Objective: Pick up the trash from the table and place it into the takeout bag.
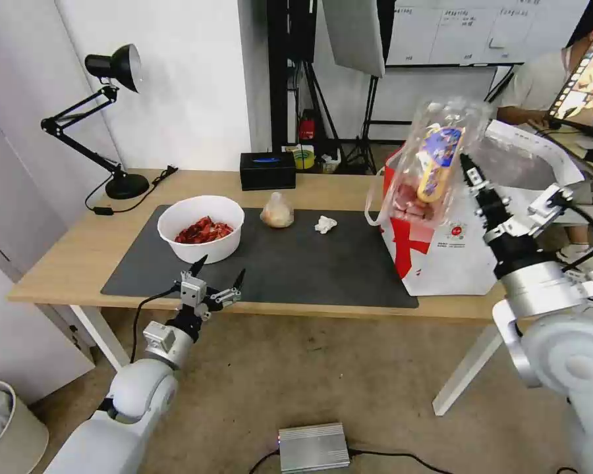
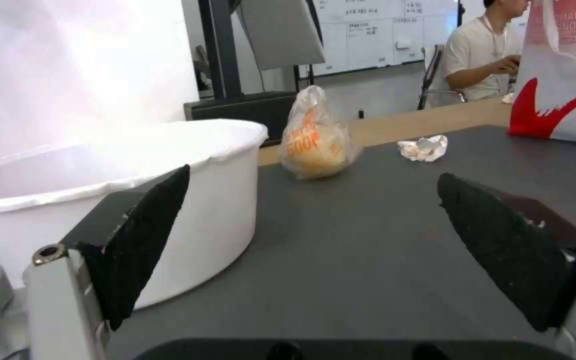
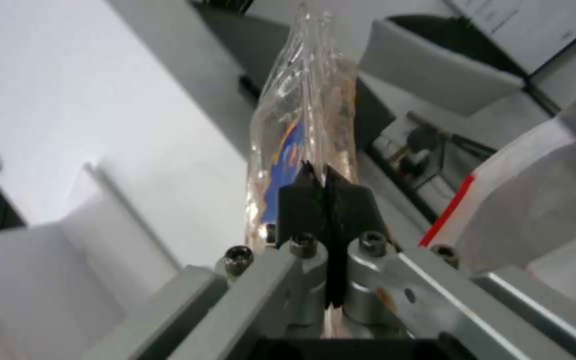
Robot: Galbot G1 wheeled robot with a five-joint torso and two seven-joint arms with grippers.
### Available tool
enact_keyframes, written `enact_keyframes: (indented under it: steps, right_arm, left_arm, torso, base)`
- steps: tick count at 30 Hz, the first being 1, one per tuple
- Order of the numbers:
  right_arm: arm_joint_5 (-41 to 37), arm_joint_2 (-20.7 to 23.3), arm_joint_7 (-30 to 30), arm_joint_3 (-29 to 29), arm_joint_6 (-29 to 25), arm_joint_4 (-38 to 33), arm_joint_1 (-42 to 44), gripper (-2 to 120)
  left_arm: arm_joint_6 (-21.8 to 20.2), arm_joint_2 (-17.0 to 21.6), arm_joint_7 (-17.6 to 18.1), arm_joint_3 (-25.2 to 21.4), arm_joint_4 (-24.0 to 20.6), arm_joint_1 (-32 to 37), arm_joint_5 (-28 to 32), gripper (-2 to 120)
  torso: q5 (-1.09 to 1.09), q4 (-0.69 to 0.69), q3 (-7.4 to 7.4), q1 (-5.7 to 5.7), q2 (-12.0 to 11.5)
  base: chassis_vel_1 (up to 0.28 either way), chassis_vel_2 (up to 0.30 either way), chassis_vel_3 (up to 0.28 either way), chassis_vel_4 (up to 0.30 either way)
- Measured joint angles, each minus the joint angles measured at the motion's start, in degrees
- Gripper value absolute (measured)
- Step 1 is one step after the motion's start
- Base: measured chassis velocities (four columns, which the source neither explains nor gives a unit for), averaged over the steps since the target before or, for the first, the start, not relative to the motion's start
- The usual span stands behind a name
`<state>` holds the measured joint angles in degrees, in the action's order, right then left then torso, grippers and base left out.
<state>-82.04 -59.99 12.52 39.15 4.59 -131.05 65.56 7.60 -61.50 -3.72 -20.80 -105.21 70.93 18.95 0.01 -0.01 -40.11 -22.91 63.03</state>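
A clear plastic clamshell tray (image 1: 438, 158) with red scraps and a blue-and-yellow label is pinched at its edge between the clenched black fingertips (image 3: 321, 192) of the right gripper (image 1: 469, 164), and is held aloft, tilted, just above the open mouth of the large boxy white takeout bag (image 1: 451, 253) with red panels, which stands on the long light-wood table (image 1: 79, 253). The left gripper (image 1: 219, 270) is held low at the table's near edge, its black fingers (image 2: 145, 235) spread apart and grasping nothing. Just beyond those fingers, on the dark grey mat (image 1: 296, 263), a white round bowl (image 1: 201, 227) of red shells is seen; farther off lie a small clear bag (image 1: 277, 210) with a beige lump and a small crumpled white tissue (image 1: 325, 224).
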Motion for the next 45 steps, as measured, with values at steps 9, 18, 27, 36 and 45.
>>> enact_keyframes:
  steps: [9, 18, 27, 36, 45]
  right_arm:
    - [-5.0, 2.6, 6.1, 1.9, -1.5, 4.7, -7.3, 0]
    - [-9.0, 3.2, 15.5, 2.9, -4.2, 11.8, -13.7, 0]
    - [-12.5, 0.8, 22.9, 2.4, -6.1, 15.3, -17.0, 0]
    - [-13.3, -0.5, 26.8, 2.1, -6.6, 17.8, -18.7, 0]
    - [-12.9, -1.6, 28.0, 1.5, -6.3, 18.3, -19.0, 0]
  left_arm:
    - [0.0, -0.8, 0.0, -0.3, 0.5, 0.1, 0.0, 100]
    - [0.0, -1.9, 0.0, 0.2, 1.3, 0.4, -1.0, 100]
    - [0.0, -2.1, 0.0, 0.1, 1.0, 1.0, -1.2, 100]
    - [0.0, -2.7, 0.0, -0.1, 0.9, 1.8, -1.6, 100]
    - [0.0, -2.9, 0.0, -0.1, 1.1, 1.9, -1.7, 100]
  torso:
    - [0.0, 0.0, 0.0, -0.01, 0.0]
    - [0.0, 0.01, 0.0, -0.01, 0.0]
    - [0.0, 0.01, 0.0, -0.01, 0.0]
    - [-0.01, 0.01, 0.0, -0.01, 0.0]
    - [-0.01, 0.0, 0.0, -0.01, 0.0]
  base:
    - [0.0, 0.0, 0.0, 0.0]
    - [0.0, 0.0, 0.0, 0.0]
    - [0.0, 0.0, 0.0, 0.0]
    - [0.0, 0.0, 0.0, 0.0]
    - [0.0, 0.0, 0.0, 0.0]
